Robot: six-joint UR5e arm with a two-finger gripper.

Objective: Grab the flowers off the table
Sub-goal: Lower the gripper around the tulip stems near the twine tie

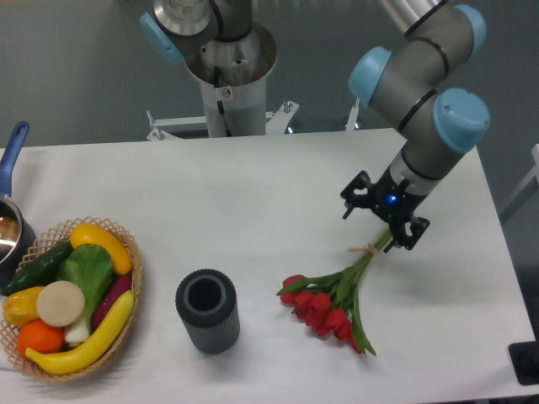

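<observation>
The flowers (333,299) lie on the white table (253,202) at the right of centre: red tulip heads toward the front, green stems running up and right, tied with a beige band (364,249). My gripper (379,225) is open and hangs over the upper end of the stems, one finger on each side of them. The stem tips are hidden under the gripper. It holds nothing.
A dark grey ribbed cylinder vase (207,310) stands left of the flowers. A wicker basket of vegetables (72,295) sits at the front left. A pot with a blue handle (12,210) is at the left edge. The arm's base (227,67) stands behind the table.
</observation>
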